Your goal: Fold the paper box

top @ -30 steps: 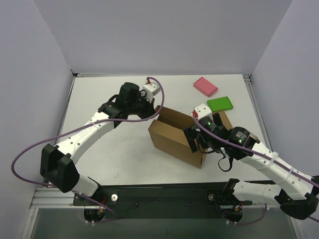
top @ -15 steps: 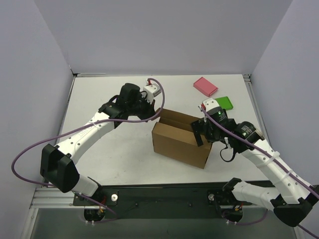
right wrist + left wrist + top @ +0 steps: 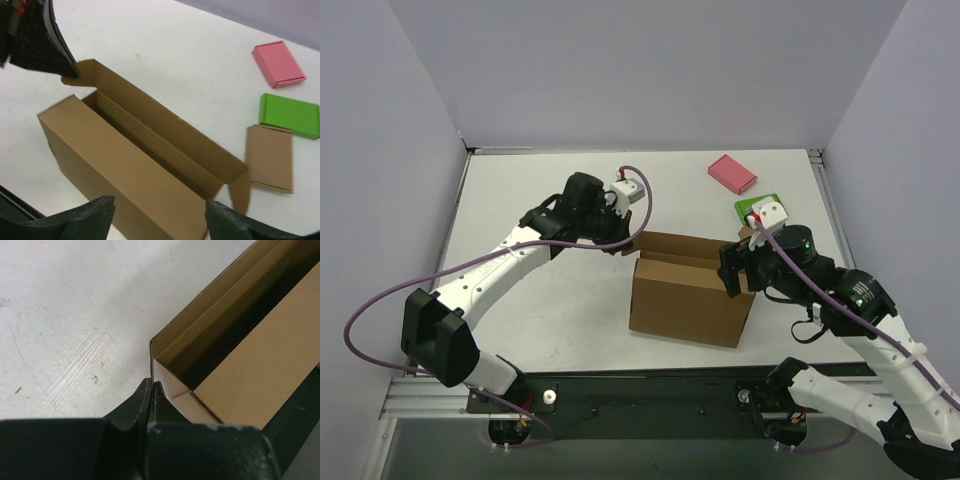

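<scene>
The paper box (image 3: 685, 295) stands half-formed by the table's (image 3: 540, 200) near edge, right of centre, its far-left corner flap pinched in the left gripper (image 3: 151, 385) while the right gripper (image 3: 159, 204) hangs spread above its right end. A skewed push there could twist the flap out of that pinch or buckle a wall. There is one paper box, one pink block (image 3: 732, 173), one green block (image 3: 289, 115) and one small brown block (image 3: 270, 157).

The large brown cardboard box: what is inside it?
Inside the large brown cardboard box only its own folded inner walls show, no loose object. The deep floor lies in shadow behind the near wall, unseen.
</scene>
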Action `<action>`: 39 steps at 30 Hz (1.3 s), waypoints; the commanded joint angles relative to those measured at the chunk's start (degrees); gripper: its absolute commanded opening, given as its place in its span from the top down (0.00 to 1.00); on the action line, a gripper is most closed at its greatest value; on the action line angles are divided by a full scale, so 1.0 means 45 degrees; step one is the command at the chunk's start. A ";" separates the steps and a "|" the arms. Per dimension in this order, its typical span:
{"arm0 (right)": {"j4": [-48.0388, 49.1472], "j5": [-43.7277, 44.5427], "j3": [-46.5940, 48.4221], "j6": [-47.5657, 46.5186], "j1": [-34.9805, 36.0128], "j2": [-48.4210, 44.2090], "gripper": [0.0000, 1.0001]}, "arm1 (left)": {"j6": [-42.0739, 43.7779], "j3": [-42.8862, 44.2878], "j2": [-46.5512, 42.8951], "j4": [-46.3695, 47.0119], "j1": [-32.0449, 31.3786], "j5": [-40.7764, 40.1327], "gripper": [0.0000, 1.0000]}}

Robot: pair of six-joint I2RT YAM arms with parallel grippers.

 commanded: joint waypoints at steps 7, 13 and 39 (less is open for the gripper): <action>0.2981 -0.1848 -0.1184 0.2579 0.3733 0.2491 0.41 | -0.1111 -0.0945 0.0653 -0.0361 0.1479 0.0397 1.00; 0.4859 -0.1994 -0.2377 0.3364 0.3658 0.3603 0.43 | -0.0974 -0.1356 0.0614 0.0225 0.1754 0.0613 1.00; 0.6150 -0.2366 -0.1793 0.3031 0.1079 0.8896 0.45 | -0.1775 -0.1356 0.1942 0.1124 0.1812 0.1200 1.00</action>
